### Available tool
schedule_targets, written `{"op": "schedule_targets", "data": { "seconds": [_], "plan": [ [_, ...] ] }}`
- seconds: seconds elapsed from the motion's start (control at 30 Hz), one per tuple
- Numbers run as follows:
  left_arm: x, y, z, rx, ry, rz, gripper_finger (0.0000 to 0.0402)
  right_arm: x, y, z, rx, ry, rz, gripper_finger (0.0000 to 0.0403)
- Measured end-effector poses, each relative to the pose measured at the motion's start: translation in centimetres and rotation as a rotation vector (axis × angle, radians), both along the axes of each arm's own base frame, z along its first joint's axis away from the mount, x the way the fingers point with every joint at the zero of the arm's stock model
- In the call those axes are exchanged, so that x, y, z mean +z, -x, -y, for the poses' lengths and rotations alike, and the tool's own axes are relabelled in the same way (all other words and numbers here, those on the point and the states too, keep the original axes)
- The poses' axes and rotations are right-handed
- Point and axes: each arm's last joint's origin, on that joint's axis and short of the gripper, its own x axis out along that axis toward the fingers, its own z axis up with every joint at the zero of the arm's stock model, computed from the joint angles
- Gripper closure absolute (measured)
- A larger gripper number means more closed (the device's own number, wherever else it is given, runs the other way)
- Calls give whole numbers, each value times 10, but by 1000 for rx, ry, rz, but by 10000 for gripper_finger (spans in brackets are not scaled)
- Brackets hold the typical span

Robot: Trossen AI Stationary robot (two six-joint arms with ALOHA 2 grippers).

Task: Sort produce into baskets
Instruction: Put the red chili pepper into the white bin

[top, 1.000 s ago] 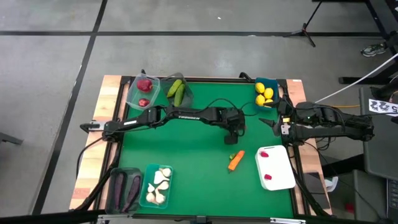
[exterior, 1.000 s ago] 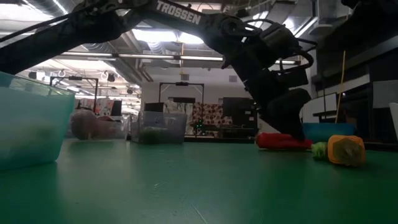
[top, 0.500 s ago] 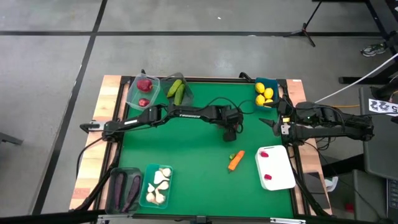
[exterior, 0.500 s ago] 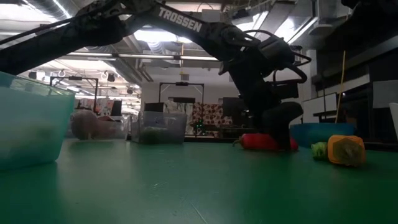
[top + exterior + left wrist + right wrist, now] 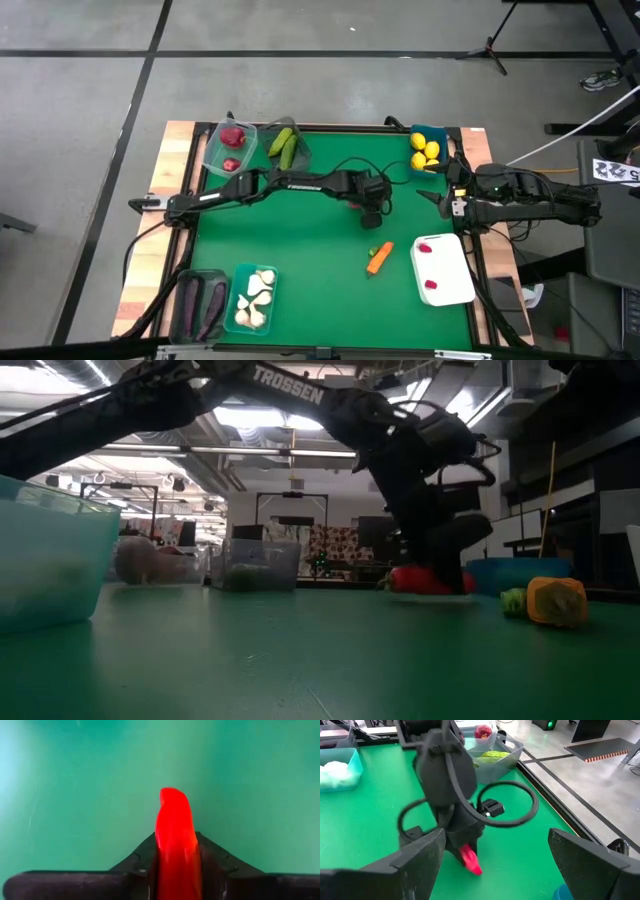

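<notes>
Pepper (image 5: 174, 840) sits clamped between fingers of your left pincer (image 5: 372, 214), long axis running straight out past fingertips, low over table (image 5: 300, 250), up-table of carrot (image 5: 379, 259). Right pincer (image 5: 490, 865) spread, waiting beside white tray (image 5: 445, 265).

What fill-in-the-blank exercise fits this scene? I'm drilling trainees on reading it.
1. The left end effector is closed on a ____ pepper.
2. The carrot lies on the green ____.
3. The lemons sit in the tub nearest the ____ arm.
4. The right end effector stands ____, holding nothing.

Missing words: red; table; right; open
</notes>
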Motion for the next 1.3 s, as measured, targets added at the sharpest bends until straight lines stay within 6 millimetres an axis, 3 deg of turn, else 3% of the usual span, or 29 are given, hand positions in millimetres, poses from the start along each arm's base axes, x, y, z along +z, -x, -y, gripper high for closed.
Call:
{"op": "schedule_targets", "data": {
  "seconds": [0.2,0.43,0.87,1.03,1.3],
  "plan": [
    [26,-3,25,-40,1,63,291,4,1,3,-122,37,26,52],
    [51,-6,60,-107,0,152,307,27,15,10,-402,150,92,52],
    [109,-33,106,-301,-7,841,301,71,49,10,-413,144,139,52],
    [100,-41,116,-351,6,1108,301,89,61,9,-416,131,207,52],
    [46,-48,134,-404,-14,1355,302,96,65,7,-349,83,245,52]
  ]
}}
